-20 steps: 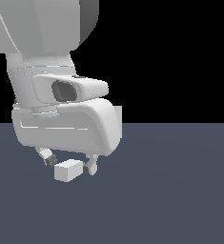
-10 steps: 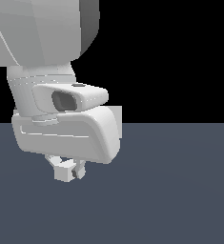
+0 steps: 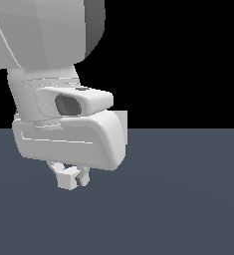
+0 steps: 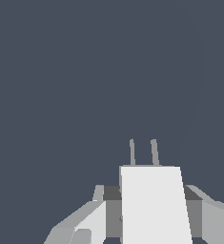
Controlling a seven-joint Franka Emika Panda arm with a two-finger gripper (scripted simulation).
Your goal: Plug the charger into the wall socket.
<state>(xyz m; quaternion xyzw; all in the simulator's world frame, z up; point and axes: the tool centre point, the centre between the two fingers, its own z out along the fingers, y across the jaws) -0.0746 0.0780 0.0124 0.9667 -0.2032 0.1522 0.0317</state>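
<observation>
The charger (image 3: 65, 178) is a small white block held between my fingers under the big white hand, on the grey floor. In the wrist view the charger (image 4: 154, 205) fills the lower middle, with two thin prongs (image 4: 143, 152) sticking out of its far end. My gripper (image 3: 68, 177) is shut on the charger, and its fingers (image 4: 87, 221) press the block's sides. It also shows in the wrist view (image 4: 151, 214). The wall socket shows in part behind the hand's right edge in the exterior view.
The flat dark grey floor (image 3: 188, 199) stretches across both views, under a black background in the exterior one. My arm's large white body (image 3: 44, 35) fills the exterior view's upper left.
The fingers have closed on the charger but not yet lifted it off the floor. The hand has hardly moved, but the fingers now partly hide the block.
</observation>
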